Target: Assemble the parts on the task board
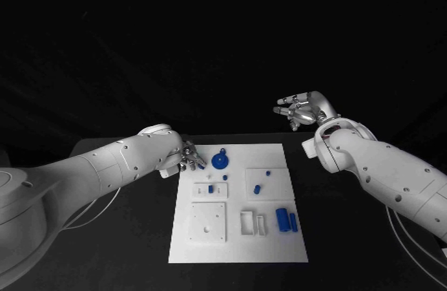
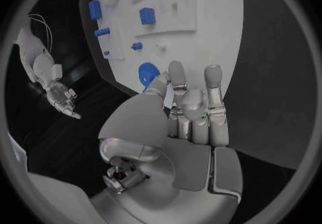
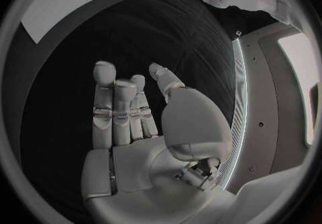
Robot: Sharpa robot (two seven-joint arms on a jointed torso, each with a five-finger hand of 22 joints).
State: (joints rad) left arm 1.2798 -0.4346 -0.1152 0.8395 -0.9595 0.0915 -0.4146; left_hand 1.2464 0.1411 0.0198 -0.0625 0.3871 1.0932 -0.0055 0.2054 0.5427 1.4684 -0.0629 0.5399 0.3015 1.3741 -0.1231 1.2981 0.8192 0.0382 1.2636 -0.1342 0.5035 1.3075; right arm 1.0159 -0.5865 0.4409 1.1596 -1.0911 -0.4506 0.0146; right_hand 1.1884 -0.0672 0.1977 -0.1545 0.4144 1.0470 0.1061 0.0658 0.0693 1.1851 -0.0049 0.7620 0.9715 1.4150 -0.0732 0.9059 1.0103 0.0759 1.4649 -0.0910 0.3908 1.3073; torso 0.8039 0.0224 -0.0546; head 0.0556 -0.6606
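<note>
Task board (image 1: 276, 242): white plate, lower middle of the head view, long side running up and down the frame, lying flat on the black table (image 1: 345, 239). Several raised white blocks on it.

Parts on the board, head view:
- round blue disc part (image 1: 221, 160) with a small tab, upper left of the board, near its top edge. Same piece shows in the left wrist view (image 2: 147, 73), just beyond the fingertips.
- small blue piece (image 1: 211, 189) set in the white block at middle left.
- two small blue pegs (image 1: 257, 189) on the square block at middle right, one above the other.
- two upright blue cylinders (image 1: 287, 220), side by side, at the board's lower right, next to a white open frame (image 1: 253, 223).
- square white plate (image 1: 208, 222) at lower left of the board, with no blue on it.

Left hand (image 1: 189, 158): at the board's upper left corner, fingers reaching toward the disc part. In the left wrist view the fingers (image 2: 176, 76) stand extended and apart, a small blue piece held between them; fingertips close to the disc, contact not certain.

Right hand (image 1: 300, 110): upper right of the head view, raised well beyond the board's far edge, over dark background. Right wrist view shows the palm spread, fingers (image 3: 104, 95) straight, holding nothing.
</note>
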